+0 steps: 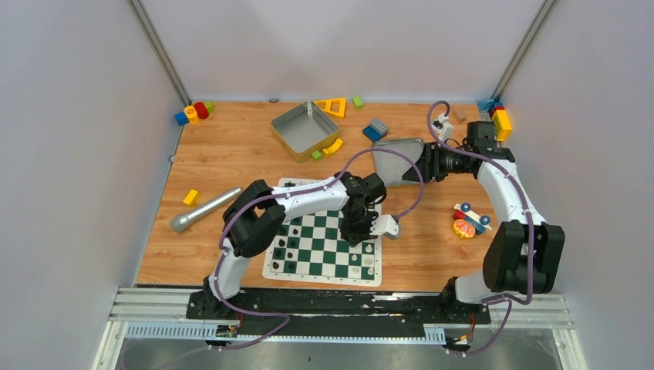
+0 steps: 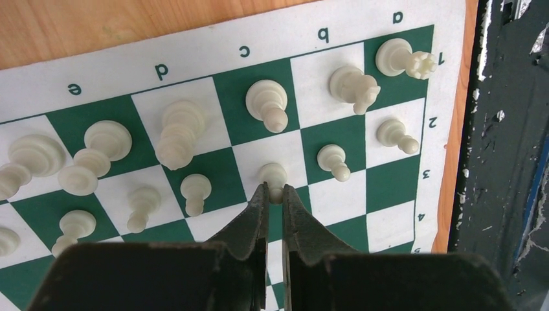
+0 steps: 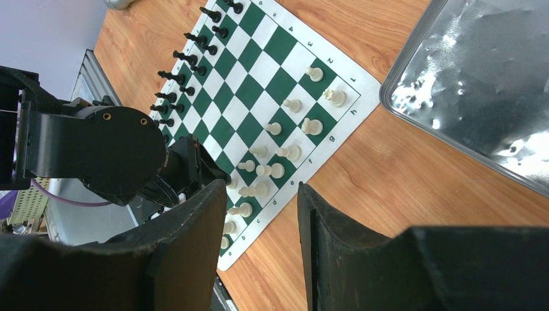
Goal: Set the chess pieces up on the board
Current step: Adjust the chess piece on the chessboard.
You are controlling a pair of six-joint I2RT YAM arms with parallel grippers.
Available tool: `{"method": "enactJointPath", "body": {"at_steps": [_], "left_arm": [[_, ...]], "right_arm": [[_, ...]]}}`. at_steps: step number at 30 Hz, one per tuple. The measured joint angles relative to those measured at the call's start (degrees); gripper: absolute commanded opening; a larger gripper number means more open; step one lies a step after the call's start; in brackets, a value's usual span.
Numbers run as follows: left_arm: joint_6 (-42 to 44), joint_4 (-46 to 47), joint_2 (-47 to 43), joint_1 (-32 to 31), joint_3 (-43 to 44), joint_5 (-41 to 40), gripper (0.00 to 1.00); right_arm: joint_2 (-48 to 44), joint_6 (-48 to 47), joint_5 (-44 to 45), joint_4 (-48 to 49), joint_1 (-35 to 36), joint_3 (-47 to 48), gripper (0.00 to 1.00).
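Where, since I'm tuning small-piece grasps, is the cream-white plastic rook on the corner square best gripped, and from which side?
From above, pinch the cream-white plastic rook by its narrow body under the crenellated top: it stands upright, and the cream-white knight and pawn on adjoining squares crowd sideways approaches.

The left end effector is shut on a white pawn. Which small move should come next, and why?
Probably ease the white pawn toward the bishop: the left end effector pinches its head, and its base sits at the c2 square's edge, near row 3.
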Motion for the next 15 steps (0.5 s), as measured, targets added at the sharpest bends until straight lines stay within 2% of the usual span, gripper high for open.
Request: {"method": "enactJointPath", "body": {"at_steps": [15], "left_arm": [[-0.6, -0.3, 0.6, -0.3, 0.8, 0.9, 0.11]], "right_arm": [[0.4, 0.0, 0.0, 0.0, 0.0, 0.0, 0.45]]}}
